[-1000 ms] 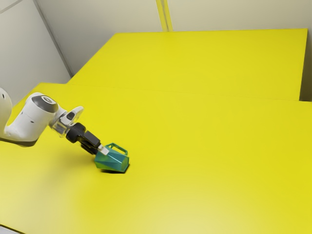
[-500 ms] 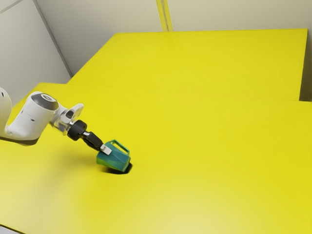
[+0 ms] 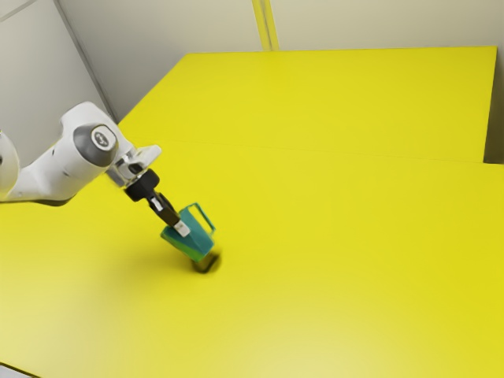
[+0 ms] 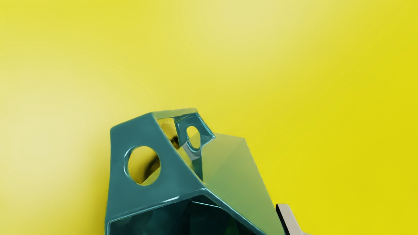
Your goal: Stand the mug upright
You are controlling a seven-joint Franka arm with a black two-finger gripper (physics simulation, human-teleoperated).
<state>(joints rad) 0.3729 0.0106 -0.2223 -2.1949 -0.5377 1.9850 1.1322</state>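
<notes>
In the exterior view the teal mug (image 3: 194, 245) is tilted, its handle (image 3: 204, 217) on the upper side toward the exterior view's right. My gripper (image 3: 181, 228) comes down from the upper left and is shut on the mug's body. A dark shadow lies just below the mug's lower end; whether that end touches the table I cannot tell. In the wrist view the angular mug (image 4: 236, 163) shows its dark hollow inside and a handle with round holes. One pale fingertip of my gripper (image 4: 289, 219) presses against its side; the mug hides the other.
The yellow table (image 3: 331, 236) spreads around the mug. Behind it is another yellow surface (image 3: 339, 94), with pale walls beyond.
My hand has risen and moved slightly toward the exterior view's right, carrying the mug along. The mug is tipped more steeply, and its handle stands higher.
</notes>
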